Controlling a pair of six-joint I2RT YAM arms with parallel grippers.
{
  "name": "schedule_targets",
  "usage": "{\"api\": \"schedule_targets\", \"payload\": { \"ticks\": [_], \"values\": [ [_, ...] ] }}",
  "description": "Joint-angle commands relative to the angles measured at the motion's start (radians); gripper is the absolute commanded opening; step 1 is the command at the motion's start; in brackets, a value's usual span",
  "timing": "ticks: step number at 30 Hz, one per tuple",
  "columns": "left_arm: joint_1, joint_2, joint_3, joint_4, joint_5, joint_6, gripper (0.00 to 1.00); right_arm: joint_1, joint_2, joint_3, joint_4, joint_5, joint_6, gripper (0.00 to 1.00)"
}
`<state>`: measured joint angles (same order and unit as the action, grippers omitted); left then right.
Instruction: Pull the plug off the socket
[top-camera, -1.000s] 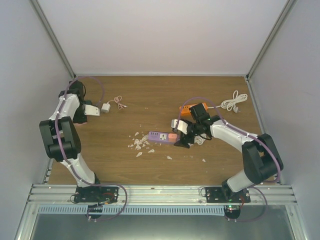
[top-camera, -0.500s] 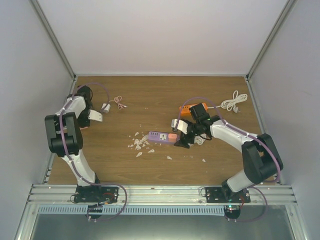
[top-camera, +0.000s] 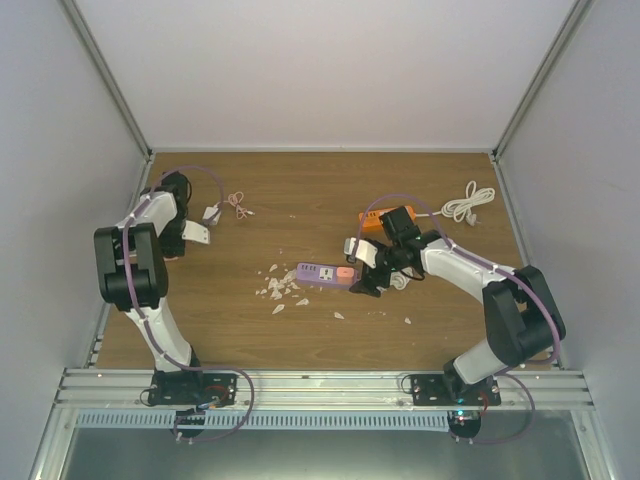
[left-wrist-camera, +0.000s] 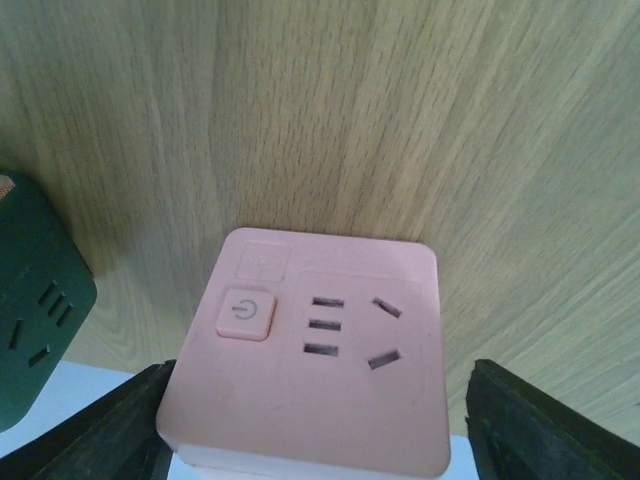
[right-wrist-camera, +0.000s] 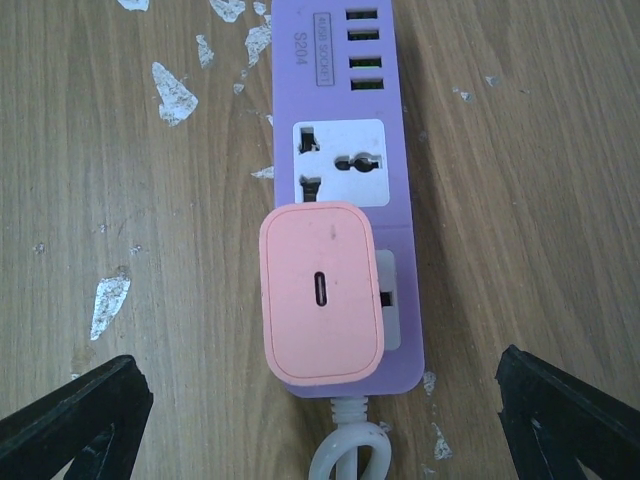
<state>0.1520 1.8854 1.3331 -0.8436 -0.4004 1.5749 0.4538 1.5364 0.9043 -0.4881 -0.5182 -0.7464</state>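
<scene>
The right arm (top-camera: 460, 265) is stretched from its near-right base leftward over the middle of the worktop (top-camera: 300, 200). The right gripper (top-camera: 358, 270) is held above the plug (right-wrist-camera: 320, 305), fingers wide apart and touching nothing. The pink plug is seated in the purple power strip (right-wrist-camera: 340, 95), at the end where the white cord (right-wrist-camera: 345, 460) leaves. Its face is turned upward and its long axis is laid along the strip, which runs left to right. The left arm (top-camera: 130, 265) is folded at the far left, and the left gripper (top-camera: 195, 232) is spread either side of a pink socket cube (left-wrist-camera: 310, 350).
</scene>
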Motion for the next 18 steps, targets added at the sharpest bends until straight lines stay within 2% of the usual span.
{"api": "schedule_targets", "payload": {
  "ticks": [1, 8, 13, 18],
  "values": [
    [-0.01, 0.018, 0.05, -0.089, 0.05, -0.046, 0.8, -0.015, 0.001, 0.021, -0.01, -0.005, 0.007, 0.95],
    [-0.018, 0.005, 0.136, -0.194, 0.145, -0.083, 0.86, -0.045, -0.021, 0.022, -0.027, -0.036, -0.003, 0.95],
    [-0.042, 0.002, 0.251, -0.299, 0.305, -0.138, 0.89, -0.1, -0.044, 0.023, -0.062, -0.075, -0.023, 0.93],
    [-0.09, -0.057, 0.271, -0.308, 0.494, -0.151, 0.9, -0.144, -0.075, -0.003, -0.089, -0.084, -0.054, 0.9]
  ]
}}
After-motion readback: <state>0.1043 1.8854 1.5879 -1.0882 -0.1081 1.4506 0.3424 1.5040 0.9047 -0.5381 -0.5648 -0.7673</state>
